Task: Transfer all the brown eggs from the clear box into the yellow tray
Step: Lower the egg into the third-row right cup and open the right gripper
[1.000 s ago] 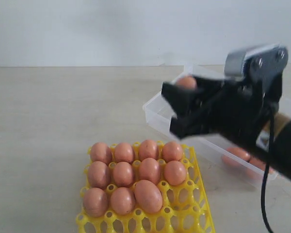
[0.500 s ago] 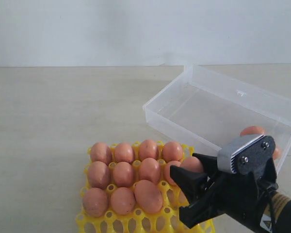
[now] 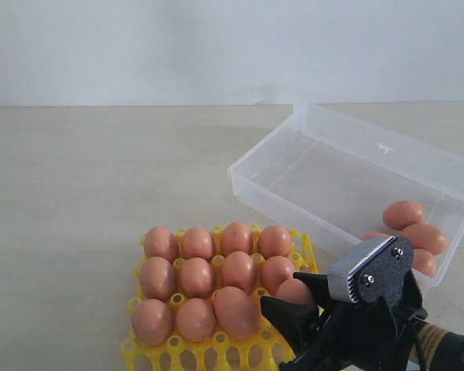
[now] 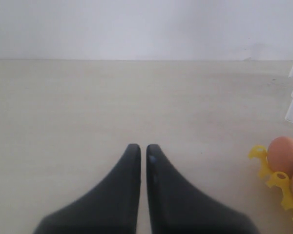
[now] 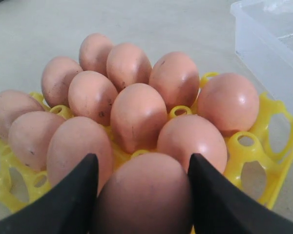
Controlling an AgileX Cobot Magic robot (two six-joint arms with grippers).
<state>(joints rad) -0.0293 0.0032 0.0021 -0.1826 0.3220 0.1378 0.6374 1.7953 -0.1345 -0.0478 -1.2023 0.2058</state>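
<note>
My right gripper (image 3: 291, 297) is shut on a brown egg (image 3: 295, 291) and holds it low over the near right part of the yellow tray (image 3: 305, 253). In the right wrist view the held egg (image 5: 144, 195) fills the gap between the black fingers (image 5: 73, 195), just in front of the filled cups. Several brown eggs (image 3: 237, 270) sit in the tray. Four more eggs (image 3: 406, 214) lie at the right end of the clear box (image 3: 271, 197). My left gripper (image 4: 140, 147) is shut on nothing, over bare table left of the tray (image 4: 263, 163).
The tray and the box stand on a pale tabletop (image 3: 93, 178) with a white wall behind it. The box's near corner (image 5: 268, 53) lies close to the right of the tray. Open cups (image 5: 278, 136) show along the tray's right edge.
My right gripper has carried the egg from above the clear box down and forward to the tray's near right part. The eggs left in the box have come into sight.
</note>
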